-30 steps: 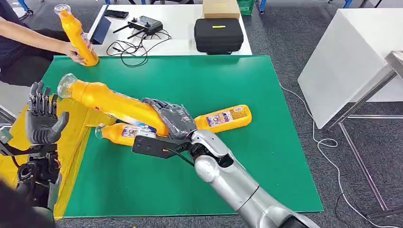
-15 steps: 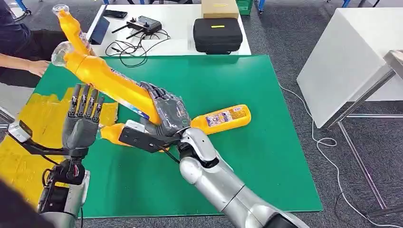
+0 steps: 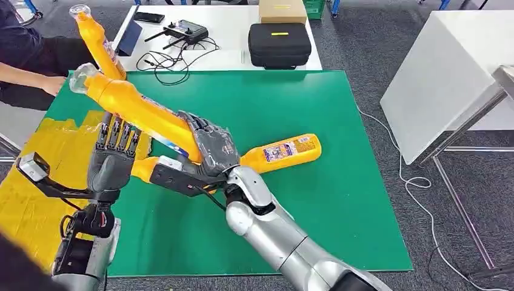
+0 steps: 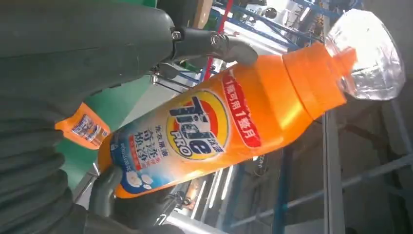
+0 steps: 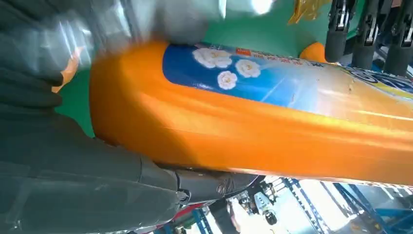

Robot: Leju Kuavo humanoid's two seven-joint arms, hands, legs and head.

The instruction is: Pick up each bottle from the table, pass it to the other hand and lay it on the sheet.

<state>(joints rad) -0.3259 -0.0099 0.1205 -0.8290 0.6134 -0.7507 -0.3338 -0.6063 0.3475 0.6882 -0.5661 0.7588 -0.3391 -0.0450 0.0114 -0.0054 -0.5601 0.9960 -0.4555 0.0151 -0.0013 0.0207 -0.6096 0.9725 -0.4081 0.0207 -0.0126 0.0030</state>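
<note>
While the right hand (image 3: 209, 147) grips the bottle (image 3: 136, 109), the left hand (image 3: 114, 159) opens beside it.

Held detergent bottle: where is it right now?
Head view, left of centre: the held detergent bottle is in the right hand, raised over the green mat, beside the left hand.

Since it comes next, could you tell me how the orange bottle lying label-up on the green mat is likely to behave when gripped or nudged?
The lying bottle looks like rigid moulded plastic, so probably stiff in the grip. Its glossy surface may be slippery. Its body looks flattish, label up, so it will likely slide on the green mat rather than roll.
</note>
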